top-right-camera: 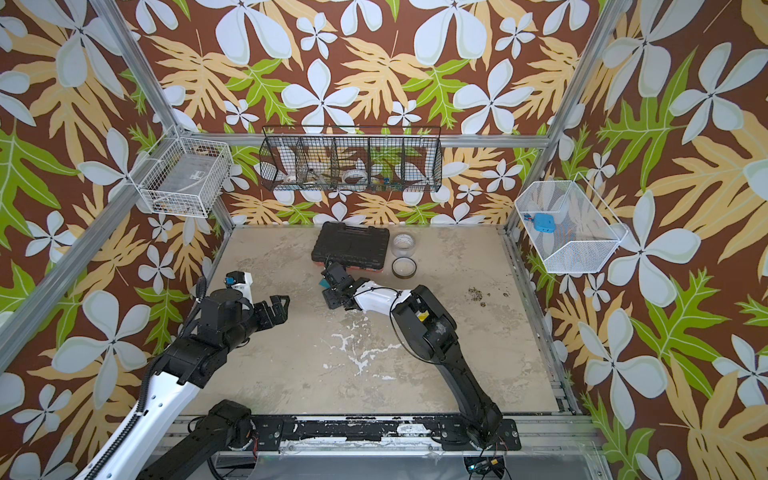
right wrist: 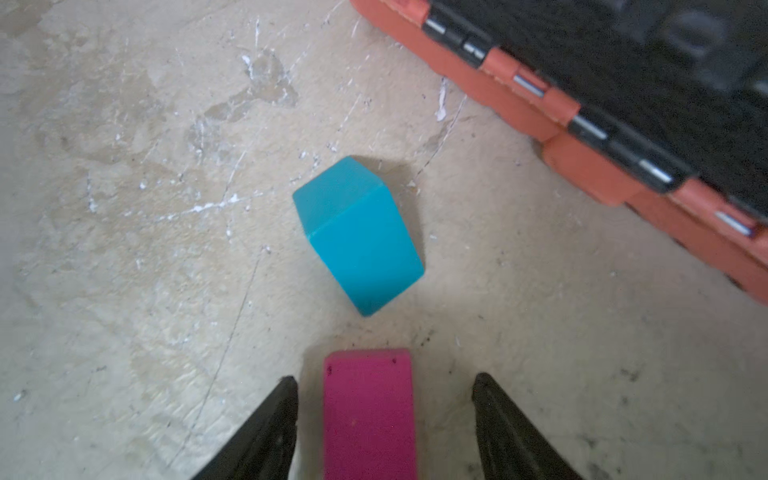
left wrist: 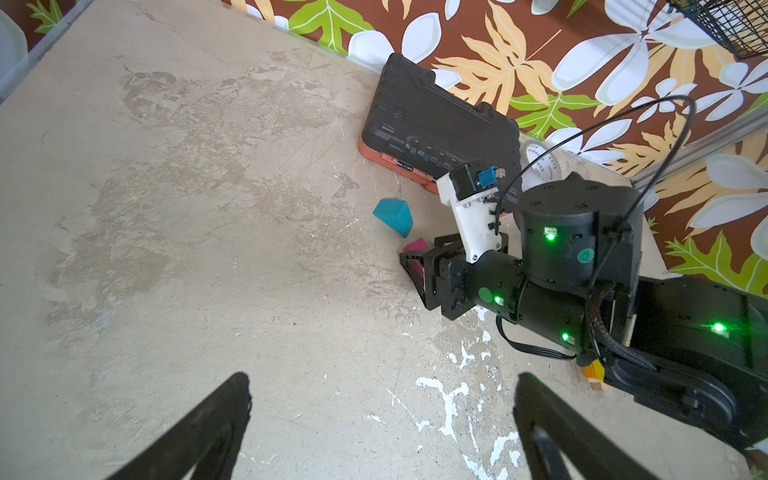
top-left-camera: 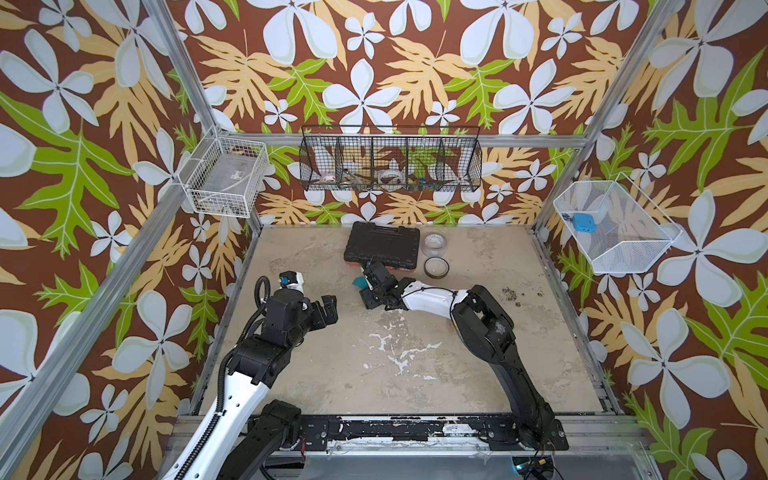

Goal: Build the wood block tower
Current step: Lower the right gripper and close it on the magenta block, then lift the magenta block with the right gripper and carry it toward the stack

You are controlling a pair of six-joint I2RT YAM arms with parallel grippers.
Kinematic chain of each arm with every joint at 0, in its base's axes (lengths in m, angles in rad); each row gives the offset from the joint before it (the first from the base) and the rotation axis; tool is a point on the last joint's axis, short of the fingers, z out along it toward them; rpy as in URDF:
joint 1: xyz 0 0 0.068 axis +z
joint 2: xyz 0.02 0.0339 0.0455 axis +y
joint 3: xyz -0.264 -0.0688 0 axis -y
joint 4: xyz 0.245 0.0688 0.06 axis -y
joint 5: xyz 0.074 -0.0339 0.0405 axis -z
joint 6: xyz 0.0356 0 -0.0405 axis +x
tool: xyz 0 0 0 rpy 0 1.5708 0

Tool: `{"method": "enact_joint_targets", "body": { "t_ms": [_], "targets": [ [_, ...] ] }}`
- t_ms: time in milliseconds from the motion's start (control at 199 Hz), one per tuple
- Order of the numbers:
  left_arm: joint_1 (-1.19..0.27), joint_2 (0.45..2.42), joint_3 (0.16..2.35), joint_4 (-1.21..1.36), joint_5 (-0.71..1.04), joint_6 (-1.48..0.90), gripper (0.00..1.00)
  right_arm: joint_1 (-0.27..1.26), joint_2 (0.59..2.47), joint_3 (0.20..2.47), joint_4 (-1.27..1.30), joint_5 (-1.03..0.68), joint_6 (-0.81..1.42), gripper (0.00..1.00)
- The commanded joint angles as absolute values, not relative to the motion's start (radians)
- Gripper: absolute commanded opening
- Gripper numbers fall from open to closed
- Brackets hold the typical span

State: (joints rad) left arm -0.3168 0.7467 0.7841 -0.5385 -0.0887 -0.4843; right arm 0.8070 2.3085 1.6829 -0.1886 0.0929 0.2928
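A teal wedge (top-left-camera: 358,283) (top-right-camera: 323,283) lies on the table just in front of the black tool case, and both wrist views show it too (left wrist: 392,216) (right wrist: 357,237). A magenta block (right wrist: 370,415) (left wrist: 415,246) lies flat close beside it. My right gripper (right wrist: 384,380) (top-left-camera: 368,286) (top-right-camera: 330,284) is low over the table, open, straddling the magenta block with a gap on each side. My left gripper (left wrist: 383,378) (top-left-camera: 328,309) (top-right-camera: 278,307) hangs wide open and empty to the left. Part of the tower (left wrist: 594,374), yellow-orange on plain wood, peeps out behind the right arm.
The black tool case (top-left-camera: 382,245) (right wrist: 623,104) with an orange underside lies at the back of the table. Two tape rolls (top-left-camera: 435,243) (top-left-camera: 436,267) sit to its right. Wire baskets (top-left-camera: 390,162) hang on the walls.
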Motion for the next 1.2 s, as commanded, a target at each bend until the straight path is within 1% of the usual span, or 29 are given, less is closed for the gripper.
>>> {"method": "enact_joint_targets", "body": {
  "t_ms": [0,50,105,226,311,461,536,592,757,847,968,1053,1128,1198],
  "targets": [
    [-0.314,0.741,0.779,-0.514,-0.074,-0.465,0.99,0.816,2.288,1.638,-0.282,0.046,0.308,0.66],
    [-0.313,0.737,0.778,-0.512,-0.069,-0.465,0.99,0.820,2.275,1.621,-0.268,0.045,0.309,0.63],
    [-0.314,0.730,0.778,-0.510,-0.066,-0.465,0.99,0.819,2.273,1.620,-0.270,0.049,0.310,0.59],
    [-0.313,0.723,0.776,-0.507,-0.060,-0.463,0.99,0.820,2.301,1.660,-0.306,0.058,0.308,0.42],
    [-0.313,0.717,0.775,-0.506,-0.060,-0.462,0.99,0.819,2.319,1.678,-0.319,0.069,0.308,0.34],
    [-0.313,0.700,0.773,-0.503,-0.057,-0.462,0.99,0.819,2.321,1.693,-0.337,0.071,0.313,0.27],
    [-0.313,0.697,0.772,-0.500,-0.051,-0.462,0.99,0.820,2.290,1.675,-0.338,0.065,0.314,0.21],
    [-0.314,0.701,0.772,-0.500,-0.048,-0.460,0.98,0.820,2.249,1.642,-0.327,0.064,0.314,0.18],
    [-0.313,0.702,0.769,-0.496,-0.037,-0.458,0.96,0.819,2.047,1.497,-0.288,0.042,0.337,0.13],
    [-0.314,0.695,0.768,-0.494,-0.031,-0.457,0.96,0.820,1.891,1.406,-0.266,0.045,0.352,0.11],
    [-0.314,0.693,0.761,-0.492,-0.035,-0.464,0.96,0.818,1.678,1.330,-0.340,0.101,0.380,0.02],
    [-0.315,0.692,0.756,-0.490,-0.035,-0.466,0.96,0.818,1.512,1.278,-0.380,0.140,0.412,0.01],
    [-0.322,0.682,0.755,-0.490,-0.035,-0.466,0.96,0.818,1.356,1.215,-0.372,0.131,0.413,0.00],
    [-0.335,0.668,0.753,-0.489,-0.039,-0.468,0.96,0.818,1.217,1.149,-0.348,0.163,0.404,0.00]
  ]
}}
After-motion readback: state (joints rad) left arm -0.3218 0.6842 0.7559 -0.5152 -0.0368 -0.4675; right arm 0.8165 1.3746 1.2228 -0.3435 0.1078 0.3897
